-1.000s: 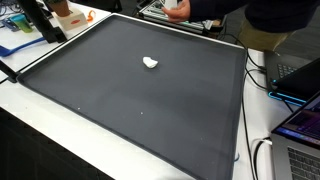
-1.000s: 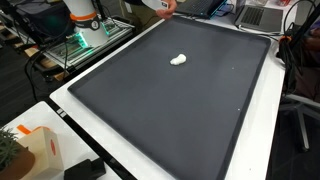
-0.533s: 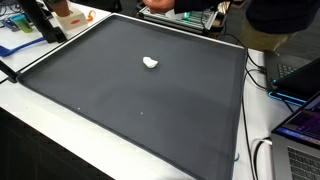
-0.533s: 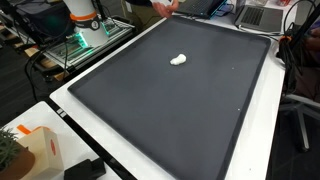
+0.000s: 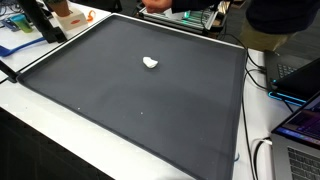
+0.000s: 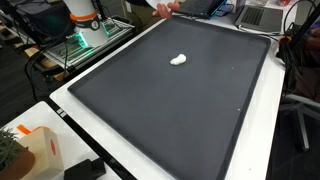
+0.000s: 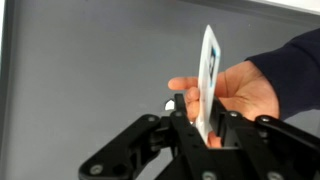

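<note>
The gripper (image 7: 207, 135) has its jaws narrow around the lower edge of an upright white card (image 7: 208, 70); whether they pinch it cannot be told. A person's hand (image 7: 240, 90) holds the card, which should sit square between the pads before any release.

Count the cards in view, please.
1: the card stands upright inside the gripper in the wrist view, a hand holding it. Others may be hidden.

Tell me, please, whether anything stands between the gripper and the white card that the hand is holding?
Nothing visible does. In the wrist view the white card stands upright between the jaws of the gripper, which are narrowed around its lower part, while a person's hand holds it from the side.
</note>
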Robot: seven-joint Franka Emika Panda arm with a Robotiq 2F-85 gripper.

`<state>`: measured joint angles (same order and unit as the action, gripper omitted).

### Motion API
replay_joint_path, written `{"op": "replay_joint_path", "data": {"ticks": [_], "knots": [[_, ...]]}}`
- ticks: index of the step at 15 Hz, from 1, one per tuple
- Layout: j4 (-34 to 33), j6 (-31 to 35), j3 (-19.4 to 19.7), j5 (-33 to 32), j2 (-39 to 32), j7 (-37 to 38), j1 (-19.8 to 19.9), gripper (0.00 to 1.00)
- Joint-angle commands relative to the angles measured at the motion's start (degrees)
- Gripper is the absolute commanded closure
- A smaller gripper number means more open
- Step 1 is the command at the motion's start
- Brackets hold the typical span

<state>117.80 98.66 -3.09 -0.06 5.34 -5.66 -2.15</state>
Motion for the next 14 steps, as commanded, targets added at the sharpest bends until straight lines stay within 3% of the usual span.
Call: {"op": "replay_joint_path", "data": {"ticks": [1,14], "knots": [[-1.4,-2.2,0.2,0.5,-0.8,1.1,-0.2,1.0],[-1.0,-1.3,0.4,0.1,-0.6,1.3,-0.1,0.96]]}}
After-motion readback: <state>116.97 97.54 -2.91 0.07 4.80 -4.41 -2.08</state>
